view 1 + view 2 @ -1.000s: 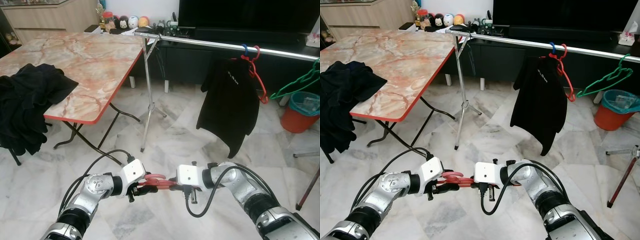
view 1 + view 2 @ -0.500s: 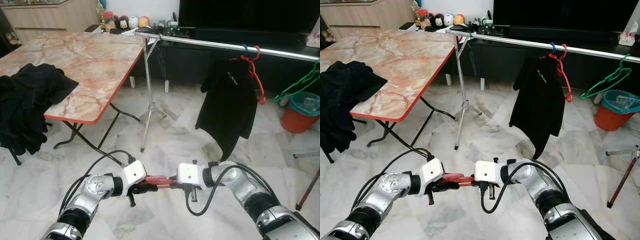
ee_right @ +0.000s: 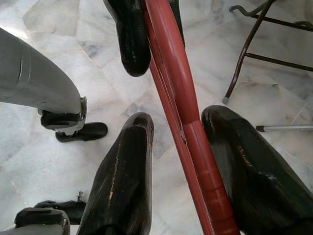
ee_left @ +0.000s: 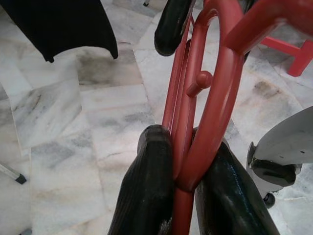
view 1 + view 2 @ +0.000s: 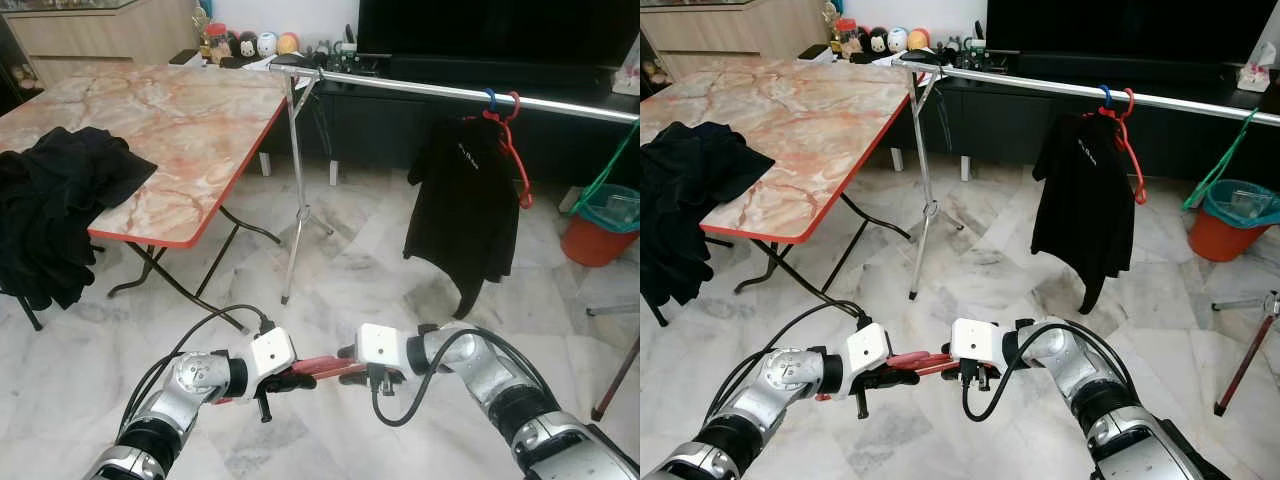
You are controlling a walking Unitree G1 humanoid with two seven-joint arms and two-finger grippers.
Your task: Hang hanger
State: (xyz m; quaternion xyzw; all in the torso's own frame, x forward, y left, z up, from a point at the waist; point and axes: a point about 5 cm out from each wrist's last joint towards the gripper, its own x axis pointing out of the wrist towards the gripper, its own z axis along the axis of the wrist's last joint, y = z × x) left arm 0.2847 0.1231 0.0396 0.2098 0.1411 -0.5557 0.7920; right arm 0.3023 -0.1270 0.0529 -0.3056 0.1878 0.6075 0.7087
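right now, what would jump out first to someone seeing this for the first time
Low in front, the left gripper and right gripper meet on a red hanger, the left clamped on it, the right's fingers loosely around it. Behind them a silver rail carries a black shirt on a blue hanger. A dark heap of clothes sits on the marble-topped table to the left.

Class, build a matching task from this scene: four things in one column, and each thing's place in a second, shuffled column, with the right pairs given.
Things
1. red hanger
2. black shirt
3. black clothes
4. orange bin

Places
A. on the floor, far right
B. heaped on the table edge
C. hanging from the rail
D. between the left gripper and right gripper

Pairs: 1-D, 2-C, 3-B, 4-A
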